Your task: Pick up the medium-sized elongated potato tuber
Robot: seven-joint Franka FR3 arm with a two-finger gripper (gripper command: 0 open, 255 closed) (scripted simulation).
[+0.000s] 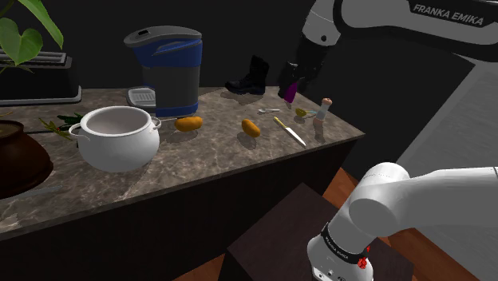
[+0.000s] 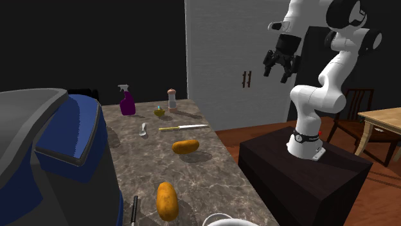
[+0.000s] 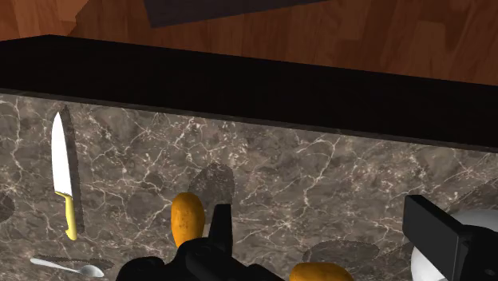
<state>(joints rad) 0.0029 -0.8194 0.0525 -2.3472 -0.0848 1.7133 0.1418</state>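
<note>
**Gripper open and high above the counter, both potatoes lying free**

Your gripper [image 2: 277,69] hangs well above the marble counter [image 1: 207,164], in the upper right of the shoulder view. Its two black fingers [image 3: 221,231] stand apart with nothing clasped between them.

Two orange-brown potatoes lie on the counter near the middle of that view. The potato by the knife [image 1: 251,128] sits just left of the yellow-handled knife [image 1: 289,131]. The potato by the pot [image 1: 188,123] lies between the first one and the white pot [image 1: 120,137].

Both look elongated and close in size, so you cannot tell which is the medium one. In the wrist view the potato by the knife shows just beside one finger. The spoon [image 3: 68,266] lies near the knife's handle.
</note>
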